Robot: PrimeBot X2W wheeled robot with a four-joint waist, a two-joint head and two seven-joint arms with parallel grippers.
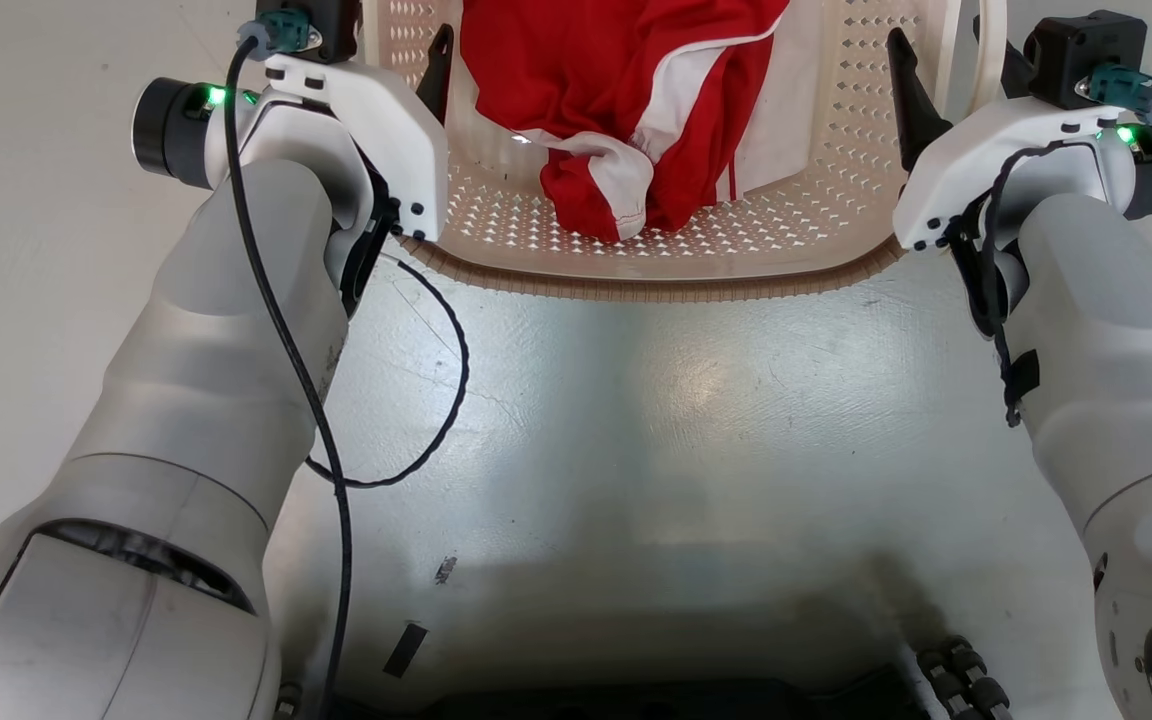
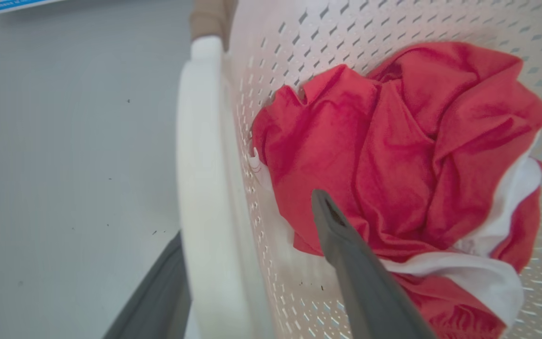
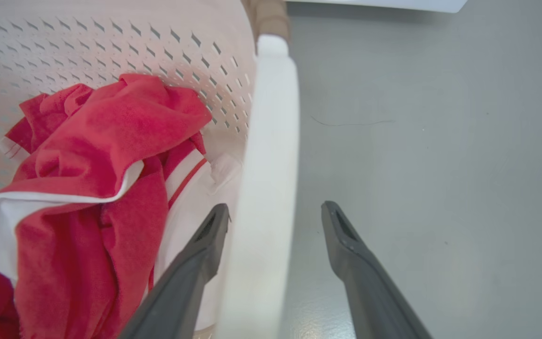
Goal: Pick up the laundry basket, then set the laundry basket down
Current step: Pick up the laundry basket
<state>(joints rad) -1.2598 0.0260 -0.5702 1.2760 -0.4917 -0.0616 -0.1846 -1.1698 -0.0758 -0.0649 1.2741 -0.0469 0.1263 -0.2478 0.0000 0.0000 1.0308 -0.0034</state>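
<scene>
1. Floor: grey, glossy, scuffed.

2. Laundry basket: cream perforated plastic with a brown woven-look rim, placed straight ahead of the robot between its two arms. It rests on the floor. The shell is judged stiff and light, and smooth enough to slip under a loose pinch. The perforated walls are likely to flex if squeezed.

3. Garment: red with white trim, crumpled inside the basket. It is soft and adds little weight, but may shift if the basket is tipped.

4. Handles: a left handle and a right handle, both white rounded bars standing above the rim. These are judged the proper holds, to be taken together so the load stays level.

5. Left gripper: spread wide astride its handle, one finger outside and one inside the basket near the cloth. Nothing is clamped.

6. Right gripper: likewise parted around its handle. The inner finger is close against the bar, the outer finger stands apart, and nothing is held.
</scene>
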